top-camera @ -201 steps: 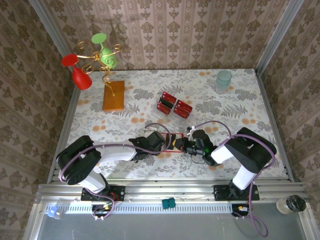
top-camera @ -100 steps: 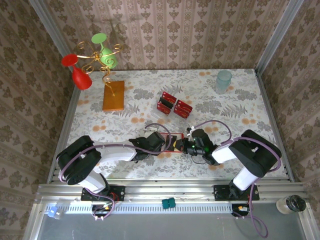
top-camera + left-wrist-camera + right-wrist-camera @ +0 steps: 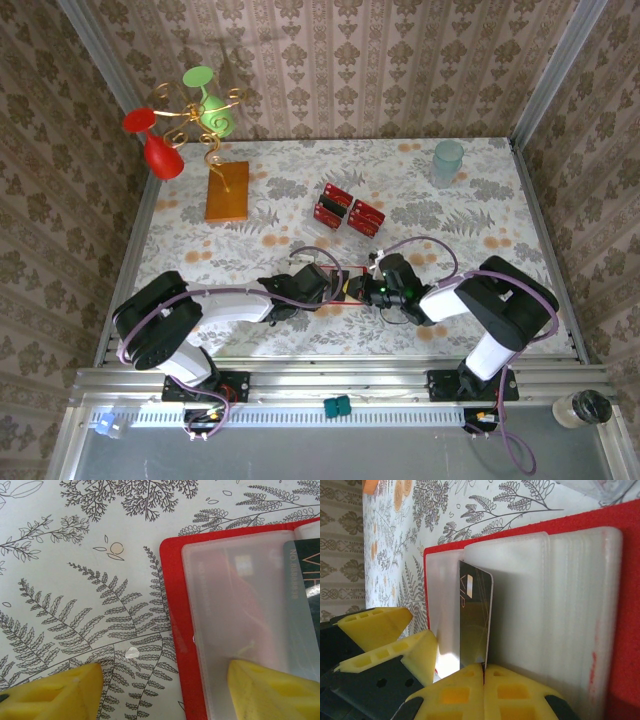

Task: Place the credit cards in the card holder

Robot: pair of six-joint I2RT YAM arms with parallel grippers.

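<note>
The red card holder (image 3: 172, 605) lies open on the fern-print table (image 3: 75, 605), between both grippers near the middle front (image 3: 344, 287). My left gripper (image 3: 165, 695) is open and straddles its edge: one yellow finger (image 3: 272, 690) rests on the clear pocket (image 3: 235, 605), the other (image 3: 50, 692) on the cloth. My right gripper (image 3: 484, 669) is shut on a dark card (image 3: 475, 615) marked "VIP", held on edge and partly inside the holder's (image 3: 620, 605) clear pocket (image 3: 555, 605). More red credit cards (image 3: 348, 210) lie in a small cluster farther back.
An orange-brown slab (image 3: 227, 191) carries a gold stand with a red glass (image 3: 152, 140) and a green glass (image 3: 210, 105) at back left. A pale teal cup (image 3: 447, 160) stands at back right. A lidded jar (image 3: 585, 408) sits off the table, front right.
My right gripper has edged left toward the holder with the card, which now sits a little deeper in the pocket. The left gripper has held still.
</note>
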